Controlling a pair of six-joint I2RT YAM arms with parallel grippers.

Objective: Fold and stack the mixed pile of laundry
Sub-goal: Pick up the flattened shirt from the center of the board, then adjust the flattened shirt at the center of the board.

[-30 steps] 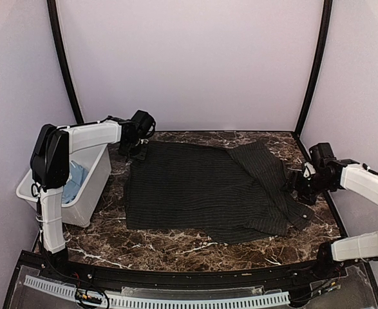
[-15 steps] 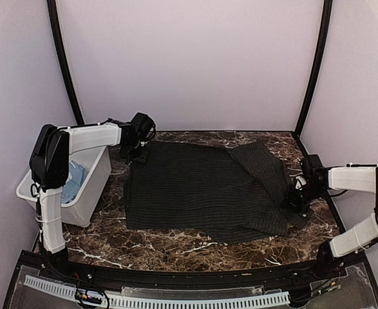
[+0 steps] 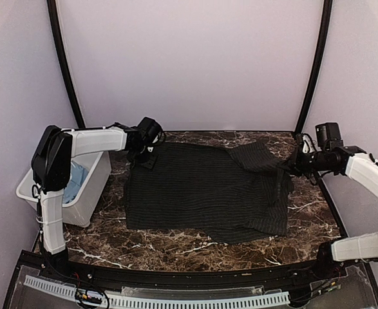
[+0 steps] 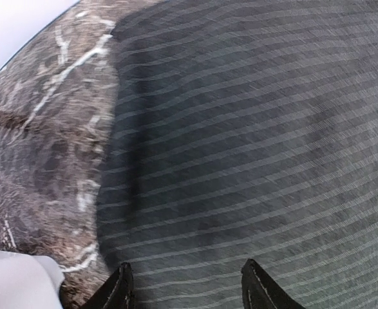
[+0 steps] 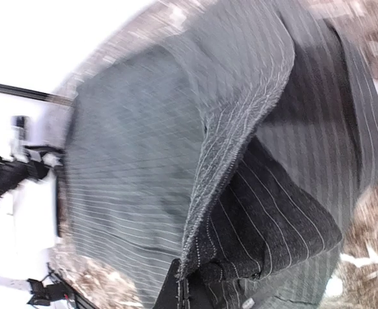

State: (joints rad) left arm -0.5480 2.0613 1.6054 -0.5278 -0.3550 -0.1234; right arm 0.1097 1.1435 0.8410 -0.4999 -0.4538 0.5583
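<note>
Marble table (image 3: 176, 248): black shirt (image 3: 195, 187) sleeve pinched in right pincer (image 3: 297, 164).

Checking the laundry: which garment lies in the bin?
The light blue garment, bunched inside the white bin; the black pinstriped shirt lies spread over the marble table, one edge held by the right gripper.

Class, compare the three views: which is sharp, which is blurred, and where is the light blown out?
Top external: sharp, evenly lit, black shirt crisp on the marble table. Left wrist: pinstripes slightly soft, marble blurred. Right wrist: smeared throughout, background at left blown out white.
</note>
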